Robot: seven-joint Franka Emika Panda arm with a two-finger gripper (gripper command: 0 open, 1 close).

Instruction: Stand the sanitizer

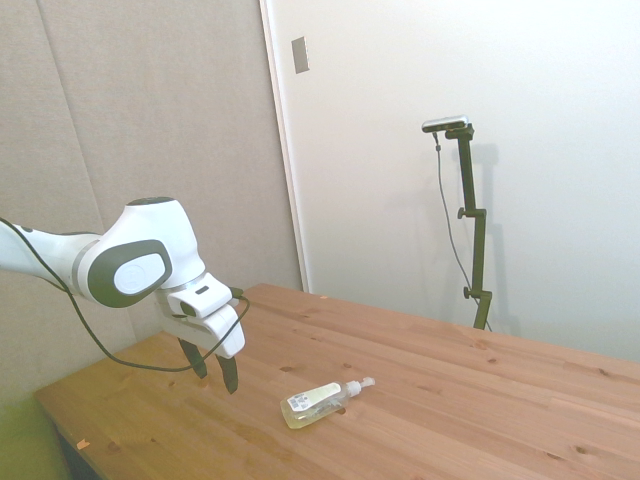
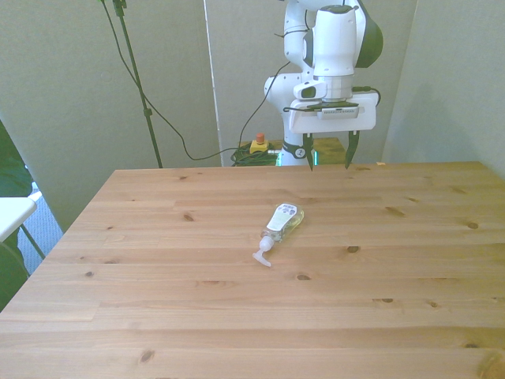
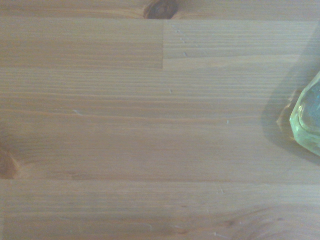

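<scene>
The sanitizer [image 1: 318, 403] [image 2: 282, 223] lies on its side on the wooden table [image 2: 237, 316], a small clear bottle of pale yellow liquid with a light label. Its white pump nozzle [image 2: 263, 256] points toward the camera in the front view. My gripper [image 1: 214, 368] [image 2: 329, 155] hangs open above the table near its far edge in the front view, behind the bottle and a little toward the front view's right, touching nothing. In the wrist view only the bottle's clear base [image 3: 309, 117] shows at the frame's edge.
A red and yellow button box [image 2: 258, 145] and cables sit on a wooden stand behind the table. A white surface [image 2: 12, 213] stands off the table at the front view's left.
</scene>
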